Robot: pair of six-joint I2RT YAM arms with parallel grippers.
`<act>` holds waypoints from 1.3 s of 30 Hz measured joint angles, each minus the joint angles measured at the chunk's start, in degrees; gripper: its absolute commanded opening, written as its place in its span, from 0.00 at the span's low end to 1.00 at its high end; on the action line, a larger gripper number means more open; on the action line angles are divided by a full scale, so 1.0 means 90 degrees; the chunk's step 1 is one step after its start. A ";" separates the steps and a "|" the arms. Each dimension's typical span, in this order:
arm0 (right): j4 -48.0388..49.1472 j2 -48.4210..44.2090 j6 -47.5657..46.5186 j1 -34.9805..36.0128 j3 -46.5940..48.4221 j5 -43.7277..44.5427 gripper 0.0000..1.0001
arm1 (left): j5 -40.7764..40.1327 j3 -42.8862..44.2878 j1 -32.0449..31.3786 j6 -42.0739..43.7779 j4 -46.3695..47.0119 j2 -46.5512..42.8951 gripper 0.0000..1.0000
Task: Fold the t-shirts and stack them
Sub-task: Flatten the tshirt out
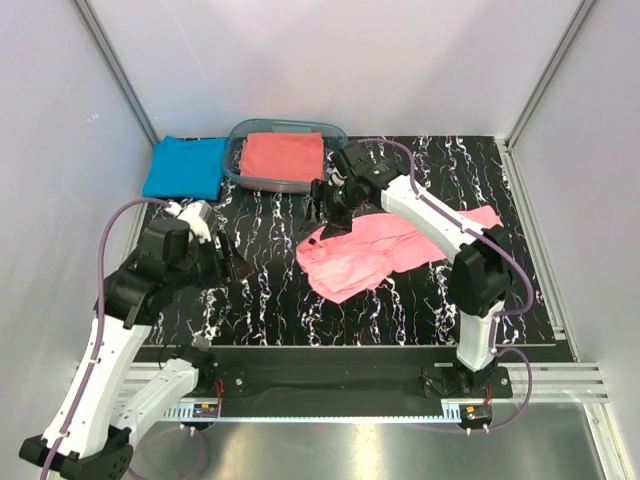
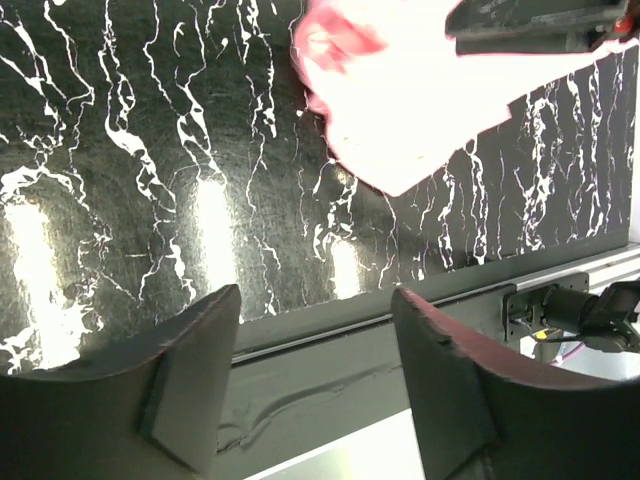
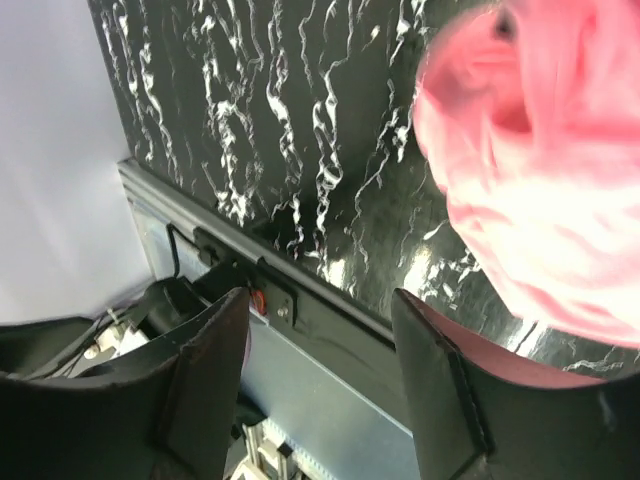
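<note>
A light pink t-shirt lies rumpled and spread out on the black marbled table, right of centre. It also shows as a bright pink mass in the left wrist view and the right wrist view. A bright blue t-shirt lies folded at the back left. A coral-red t-shirt lies folded inside the tub. My right gripper hangs open well above the pink shirt's back-left edge, with nothing between its fingers. My left gripper is open and empty, left of the pink shirt and apart from it.
A clear bluish plastic tub stands at the back centre. White walls close in the left, back and right sides. A metal rail runs along the table's near edge. The right arm crosses the top of the left wrist view.
</note>
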 measured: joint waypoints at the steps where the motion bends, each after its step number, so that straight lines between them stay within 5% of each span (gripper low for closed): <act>1: -0.0078 -0.0002 -0.0027 0.0044 -0.0010 -0.0017 0.68 | 0.0002 -0.0002 0.0000 0.0010 -0.0015 -0.0017 0.71; 10: -0.0780 -0.1622 -0.0891 -0.0333 -0.1093 0.1302 0.63 | 0.0673 -0.0911 -0.0061 0.0027 0.0731 0.0211 0.68; 16: -0.0580 -0.2091 -0.0959 -0.1547 -0.2934 0.1149 0.66 | 0.0731 -0.0996 -0.1078 -0.0267 0.1753 0.2011 0.65; 20: -0.0568 -0.1734 -0.1328 -0.1729 -0.3099 0.1001 0.70 | 0.0452 -0.0731 -0.1362 -0.0537 0.2006 0.2851 0.61; 26: -0.0503 -0.0362 -0.1802 -0.0413 -0.1768 0.1008 0.71 | -0.0406 -0.0716 -0.1348 -0.0738 0.2076 0.1438 0.59; 31: -0.0437 0.0816 -0.1945 0.0413 -0.0459 0.1156 0.82 | -0.1285 -0.0678 -0.1324 -0.0828 0.1700 0.0000 0.60; 39: -0.0500 0.2067 -0.2152 0.1059 0.0384 0.2127 0.59 | -0.1940 -0.0750 -0.1307 -0.0967 0.0680 -0.1030 0.62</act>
